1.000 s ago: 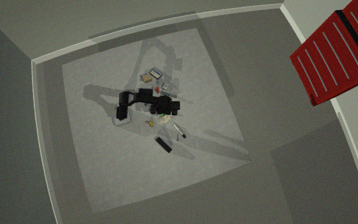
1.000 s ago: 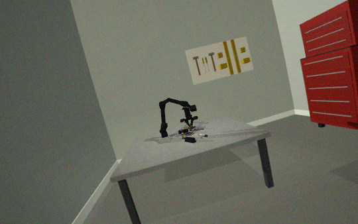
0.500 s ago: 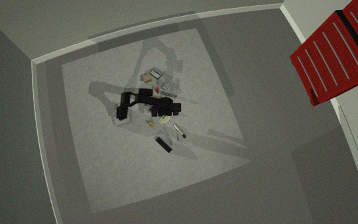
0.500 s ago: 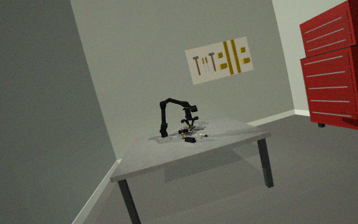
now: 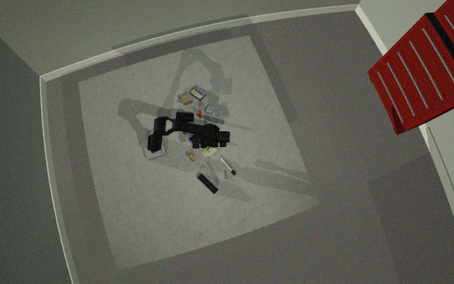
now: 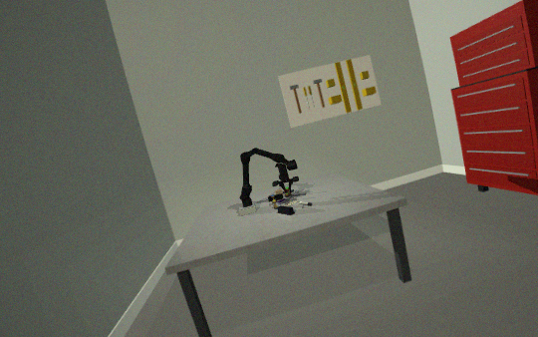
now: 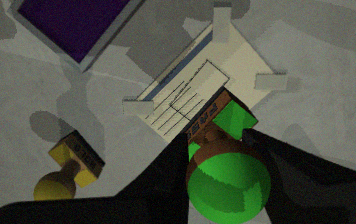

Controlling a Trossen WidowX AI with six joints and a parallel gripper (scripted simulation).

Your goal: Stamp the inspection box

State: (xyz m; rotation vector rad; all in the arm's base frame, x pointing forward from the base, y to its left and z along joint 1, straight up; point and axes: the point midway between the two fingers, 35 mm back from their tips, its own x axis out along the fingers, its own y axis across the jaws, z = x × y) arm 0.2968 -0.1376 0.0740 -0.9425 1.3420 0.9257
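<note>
The gripper [image 7: 215,136] [image 6: 287,191] is shut on the PASS stamp [image 7: 229,187] [image 5: 208,148], which has a green knob and a brown block lettered PASS. In the wrist view the block covers the card's lower right part, beside the inspection box [image 7: 208,60]; its height above the card cannot be told. The cream card [image 7: 242,57] [image 5: 208,154] has a blue strip, ruled lines and clips around it. No print shows in the visible part of the box. The purple ink pad [image 7: 75,25] [image 5: 194,137] lies at the wrist view's upper left, in a grey tray.
A yellow stamp [image 7: 55,186] [image 5: 192,157] stands left of the card in the wrist view. In the top view, a white marker [image 5: 227,164] and a black block [image 5: 207,183] lie below the card. A red item [image 5: 198,113], grey bar [image 5: 213,119] and tan box [image 5: 186,99] lie beyond the arm.
</note>
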